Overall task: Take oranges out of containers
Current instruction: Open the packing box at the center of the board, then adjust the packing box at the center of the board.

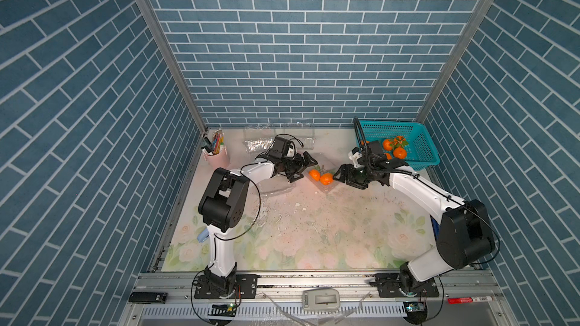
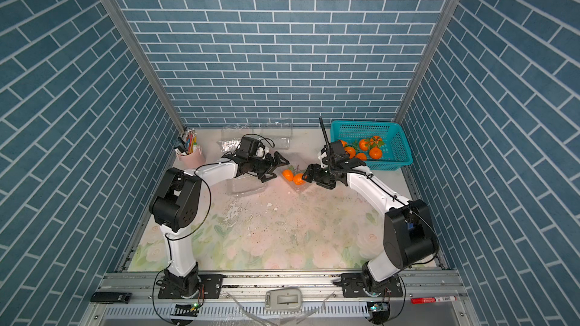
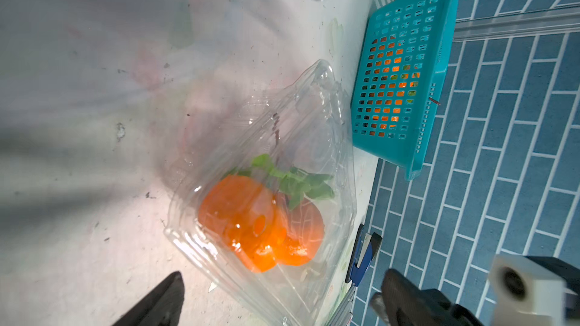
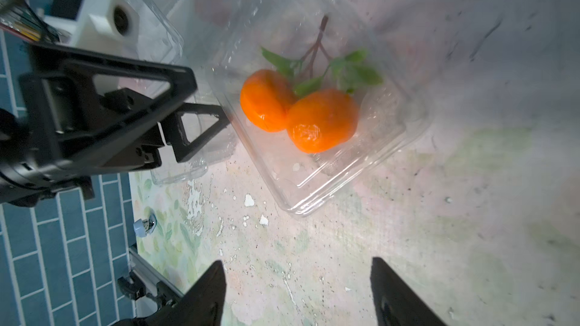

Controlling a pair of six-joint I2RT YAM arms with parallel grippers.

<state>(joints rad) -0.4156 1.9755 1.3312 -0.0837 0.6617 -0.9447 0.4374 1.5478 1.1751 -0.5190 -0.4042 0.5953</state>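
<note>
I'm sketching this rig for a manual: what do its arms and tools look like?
The left arm and right arm have white shells, black joints and thin black cables. The left tool and right tool are black, with triangular open-frame fingers.

A teal perforated basket [image 1: 389, 129] sits in the floral tabletop's [image 1: 314, 230] far right corner, a pink cup [image 1: 216, 159] of coloured pencils [image 1: 217, 141] in the far left. Beyond the front edge, a metal rail [image 1: 314, 281] carries a black device [image 1: 147, 297], a grey case [image 1: 320, 299] and a red marker [image 1: 467, 300].
</note>
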